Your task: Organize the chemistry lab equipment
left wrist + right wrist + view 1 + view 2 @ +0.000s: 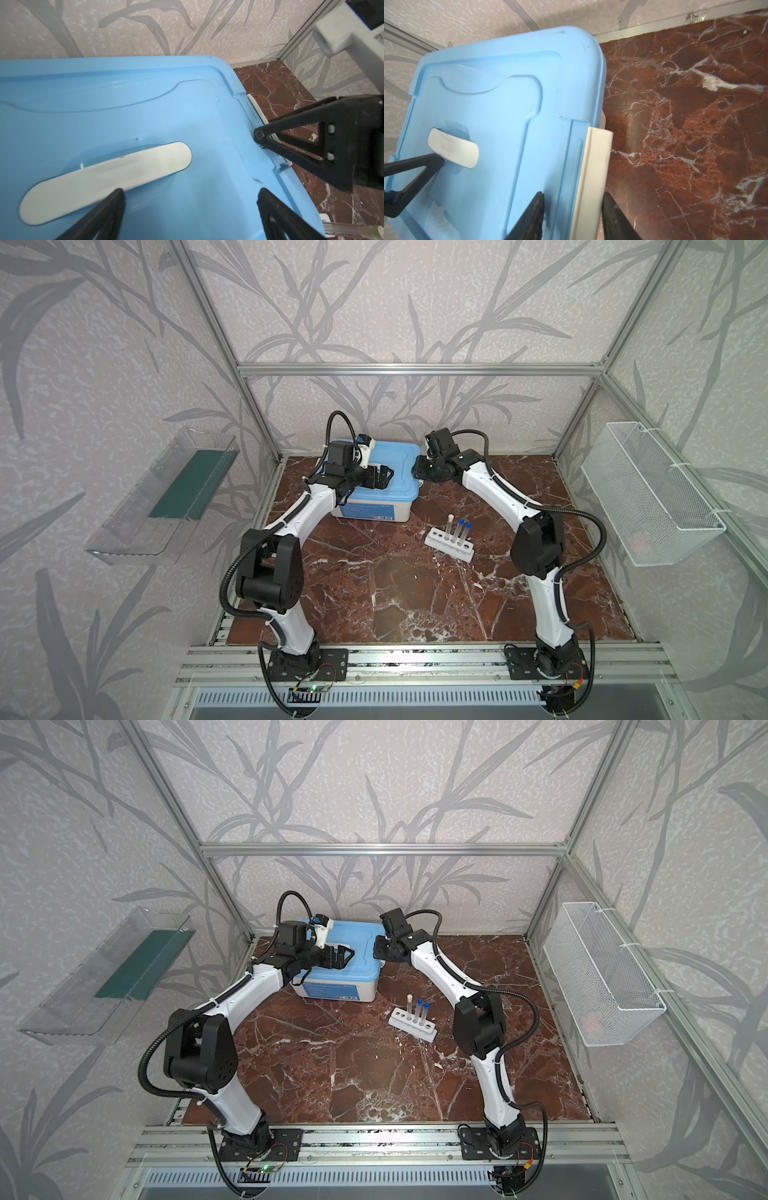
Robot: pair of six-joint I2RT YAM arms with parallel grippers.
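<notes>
Leaf-patterned walls (374, 302); red-brown marble floor (374, 593)

Both top views high, frontal, over whole table (374, 593); wrist views close above same blue lid (145, 104) (498, 99).

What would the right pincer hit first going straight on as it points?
The white latch at the edge of the blue lid: it sits between the open jaws of the right pincer. Depth is unclear, but nothing else shows in that line.
</notes>
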